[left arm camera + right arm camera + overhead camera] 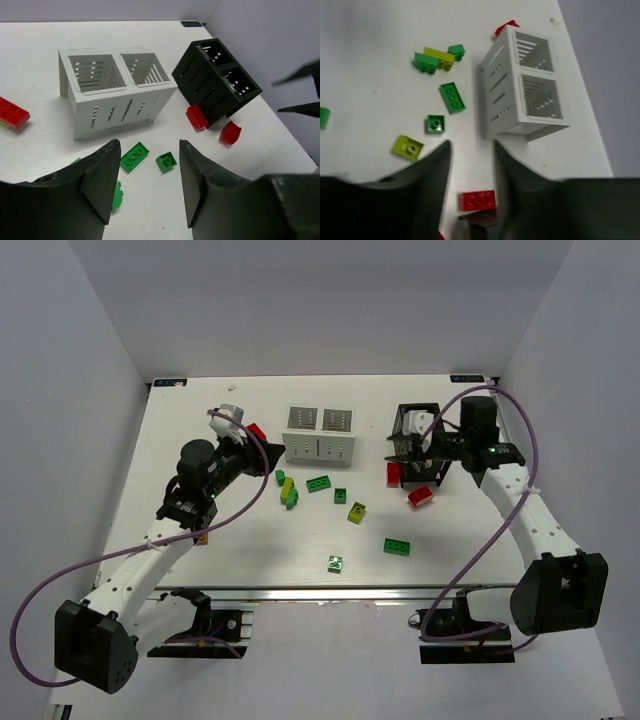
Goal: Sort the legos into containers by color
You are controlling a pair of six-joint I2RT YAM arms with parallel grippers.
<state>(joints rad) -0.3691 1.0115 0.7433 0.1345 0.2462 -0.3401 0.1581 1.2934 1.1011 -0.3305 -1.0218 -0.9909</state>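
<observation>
My left claw hangs released with nothing between its fingers, near the far edge of the worktop and left of the white box. One red brick lies just beside it. My right claw is released and empty too, at the black box toward the far right corner, where two more red bricks lie against its near side. Green bricks and yellow-green bricks lie scattered mid-worktop.
</observation>
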